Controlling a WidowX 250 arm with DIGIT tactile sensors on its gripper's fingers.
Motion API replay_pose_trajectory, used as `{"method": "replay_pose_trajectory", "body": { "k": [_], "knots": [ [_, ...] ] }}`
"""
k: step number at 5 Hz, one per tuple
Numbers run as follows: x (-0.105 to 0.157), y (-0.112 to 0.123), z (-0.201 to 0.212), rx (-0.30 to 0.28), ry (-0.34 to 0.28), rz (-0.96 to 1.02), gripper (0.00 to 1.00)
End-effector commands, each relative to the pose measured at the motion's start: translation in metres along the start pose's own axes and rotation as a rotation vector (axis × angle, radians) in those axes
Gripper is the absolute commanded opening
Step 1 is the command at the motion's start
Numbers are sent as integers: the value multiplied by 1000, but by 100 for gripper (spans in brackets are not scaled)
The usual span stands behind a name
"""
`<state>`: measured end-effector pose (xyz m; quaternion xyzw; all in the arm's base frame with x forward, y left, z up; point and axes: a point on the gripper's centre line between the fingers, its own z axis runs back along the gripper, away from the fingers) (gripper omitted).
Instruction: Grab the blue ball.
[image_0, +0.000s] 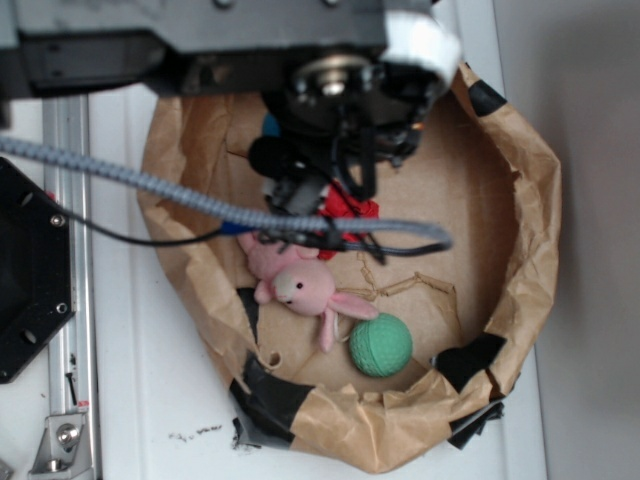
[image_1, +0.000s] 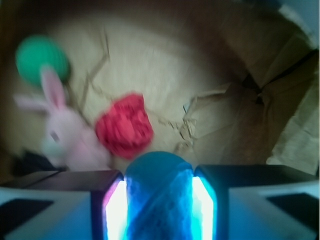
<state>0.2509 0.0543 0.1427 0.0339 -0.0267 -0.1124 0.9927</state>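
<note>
No writing can be read. The gripper (image_1: 159, 200) is clamped on the blue ball (image_1: 159, 195), its fingers (image_1: 107, 205) pressing both sides. Beyond lie a red object (image_1: 125, 125), pink bunny (image_1: 70, 137) and green ball (image_1: 40, 60) in the paper-lined bowl (image_0: 530, 200).

You see the blue ball (image_1: 159, 192) in a teal-blue shade with a fine, matte grain, lit bright cyan along both edges by the glowing inner faces of the dark fingers (image_1: 102, 205). The green ball (image_0: 381, 345) shows an even green with a faint dimpled pattern. The plush bunny (image_0: 300, 288) is pale pink with a lighter face. The knitted thing (image_1: 125, 125) beside it is red. The paper nest (image_0: 520, 190) around them is kraft brown, patched with black tape (image_0: 270, 392), and the worktop (image_0: 150, 400) under it is white.
</note>
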Motion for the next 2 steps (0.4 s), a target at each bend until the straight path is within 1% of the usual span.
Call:
{"method": "replay_pose_trajectory", "body": {
  "k": [1,2],
  "knots": [
    [19,-4,32,57,-215,386,0],
    [17,-3,28,79,-208,409,0]
  ]
}}
